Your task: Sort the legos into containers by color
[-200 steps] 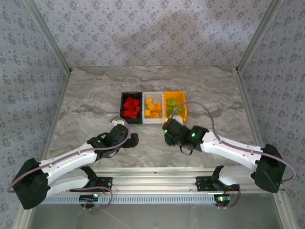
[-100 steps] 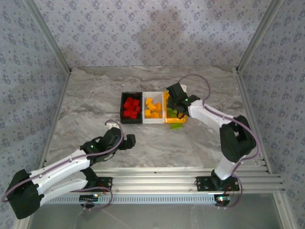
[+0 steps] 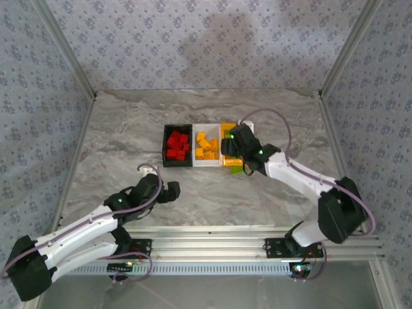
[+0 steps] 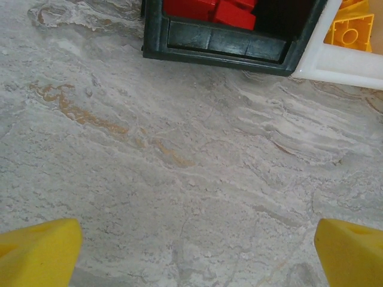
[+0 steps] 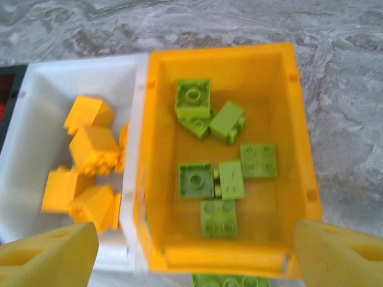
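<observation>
Hovering over the orange bin (image 5: 157, 149), right gripper (image 5: 194, 254) has fingers spread, nothing held. Green legos (image 5: 227, 179) lie inside; 1 stray green lego (image 5: 230, 281) sits on the table (image 5: 359, 119) just outside the near wall. Likely light, rigid, slick: pinch its flat sides, not studs. Left gripper (image 4: 197, 254) spread too, empty, near the black bin (image 4: 221, 45).

lime legos (image 5: 230, 179) inside orange container (image 5: 304, 149)

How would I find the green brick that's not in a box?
Find the row of three bins mid-table and go to the orange bin. Just outside its near wall, on the bare marble, lies one lime green brick; the other green ones sit inside the bin.
</observation>
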`<move>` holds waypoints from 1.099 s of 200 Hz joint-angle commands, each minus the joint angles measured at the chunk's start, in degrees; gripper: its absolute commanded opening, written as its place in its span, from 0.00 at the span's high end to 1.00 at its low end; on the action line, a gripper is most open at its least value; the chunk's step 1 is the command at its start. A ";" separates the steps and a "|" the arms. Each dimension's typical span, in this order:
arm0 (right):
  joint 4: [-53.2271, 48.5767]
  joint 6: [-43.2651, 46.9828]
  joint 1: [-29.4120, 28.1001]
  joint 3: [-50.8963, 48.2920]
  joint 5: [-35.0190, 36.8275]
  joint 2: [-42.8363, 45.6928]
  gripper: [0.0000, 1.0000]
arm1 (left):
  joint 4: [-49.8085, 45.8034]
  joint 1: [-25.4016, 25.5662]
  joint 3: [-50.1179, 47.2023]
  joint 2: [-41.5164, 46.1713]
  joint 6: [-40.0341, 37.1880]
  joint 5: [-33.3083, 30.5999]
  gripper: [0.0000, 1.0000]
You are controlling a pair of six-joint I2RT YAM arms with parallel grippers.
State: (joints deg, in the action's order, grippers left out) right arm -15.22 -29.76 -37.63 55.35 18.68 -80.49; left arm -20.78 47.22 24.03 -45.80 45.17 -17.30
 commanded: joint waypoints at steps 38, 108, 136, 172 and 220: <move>3.48 -4.43 -4.73 -15.32 0.49 5.93 0.00 | 0.65 -1.64 -0.83 0.00 1.01 -0.46 0.00; 8.49 -3.86 -1.61 -15.21 -0.57 -5.79 0.00 | -0.14 -2.84 -1.11 -0.20 1.51 0.25 0.00; 8.90 -2.37 -1.63 -12.86 -0.11 -9.86 0.00 | -0.31 -3.37 -1.26 -0.20 1.60 0.25 0.00; 7.94 -1.37 -1.55 -10.27 1.27 -13.62 0.05 | -0.02 -3.88 -1.36 -0.28 1.67 0.40 0.00; 8.43 0.27 -1.62 -8.58 0.84 -16.04 0.18 | 0.38 -4.23 -1.80 -0.83 1.59 0.71 0.00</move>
State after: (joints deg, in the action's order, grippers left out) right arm -7.20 -30.81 -39.27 45.32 18.90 -94.74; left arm -20.78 43.48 23.07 -46.24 46.19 -17.17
